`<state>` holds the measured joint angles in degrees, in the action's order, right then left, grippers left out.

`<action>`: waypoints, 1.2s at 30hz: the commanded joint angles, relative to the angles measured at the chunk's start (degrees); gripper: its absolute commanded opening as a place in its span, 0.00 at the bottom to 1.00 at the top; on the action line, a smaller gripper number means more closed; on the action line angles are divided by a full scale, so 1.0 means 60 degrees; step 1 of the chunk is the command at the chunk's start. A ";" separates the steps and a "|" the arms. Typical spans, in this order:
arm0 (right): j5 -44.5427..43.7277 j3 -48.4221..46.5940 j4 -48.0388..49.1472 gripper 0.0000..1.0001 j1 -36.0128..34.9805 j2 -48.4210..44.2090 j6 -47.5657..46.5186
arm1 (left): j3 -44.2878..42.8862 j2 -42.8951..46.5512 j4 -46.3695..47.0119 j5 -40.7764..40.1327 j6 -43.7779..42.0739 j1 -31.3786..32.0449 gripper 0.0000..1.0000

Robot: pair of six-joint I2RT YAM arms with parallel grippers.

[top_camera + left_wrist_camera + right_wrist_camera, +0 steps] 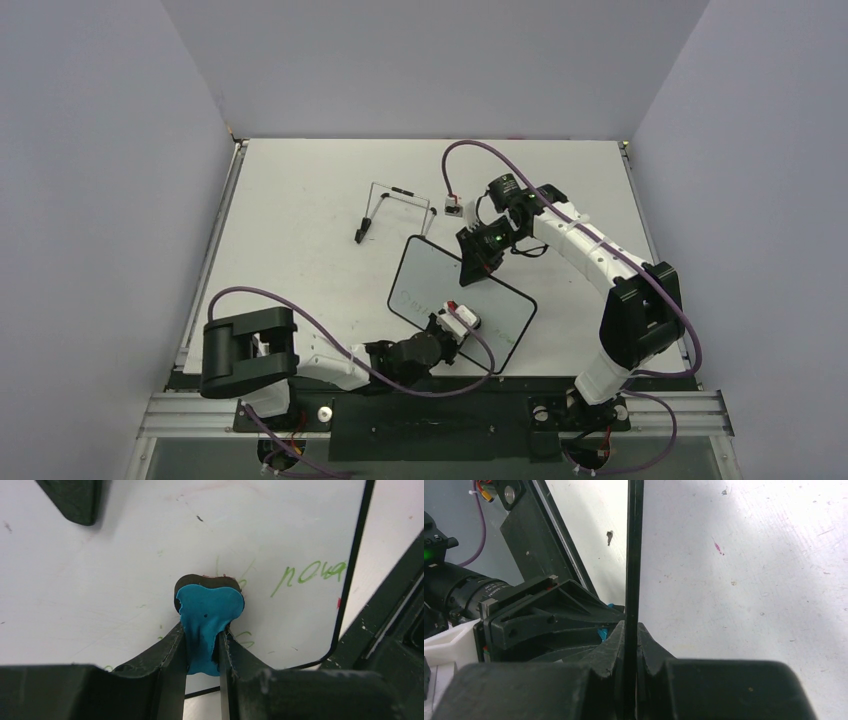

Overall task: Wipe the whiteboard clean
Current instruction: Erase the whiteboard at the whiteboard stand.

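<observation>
Grey walls box in a white table (300,200), and the whiteboard (425,275) lies at an angle near its front middle, between the two arms. A bare wire stand (392,208) sits apart from it, further back. The left tool (202,635) is clamped on a blue eraser (210,605), whose dark felt face is pressed against the board. The right tool (631,630) is closed on the board's far edge, pinching the thin black frame, which its own camera sees edge-on.

The step in hand looks like wiping. Green writing (312,572) remains just right of the eraser, near the rounded corner, with fainter strokes close around the pad.

To do it well, I would keep the felt flat on the board and not tipped onto one edge (the soft blue body already looks squeezed out of shape). Press evenly and sweep sideways across the word in overlapping passes. Stop short of the frame so the pad does not drop off the edge. The right tool should hold firm so the board cannot slide or pivot under the push.
</observation>
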<state>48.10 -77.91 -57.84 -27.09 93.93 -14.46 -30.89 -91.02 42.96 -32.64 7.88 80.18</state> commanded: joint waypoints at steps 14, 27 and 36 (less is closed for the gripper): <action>0.0777 -0.0066 0.0178 0.00 -0.0055 -0.0387 0.0198 | 0.0303 0.0669 0.0469 0.0789 0.0567 -0.1266 0.00; 0.0782 -0.0039 0.0178 0.00 -0.0055 -0.0404 0.0184 | -0.0975 -0.0040 -0.1121 0.0076 0.0808 -0.0759 0.00; 0.0765 -0.0046 0.0187 0.00 -0.0053 -0.0378 0.0183 | -0.0128 0.0680 -0.1027 0.0699 0.2072 -0.1713 0.00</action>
<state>47.40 -77.78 -55.31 -26.55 93.93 -13.82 -32.67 -86.89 37.52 -28.14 17.41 72.03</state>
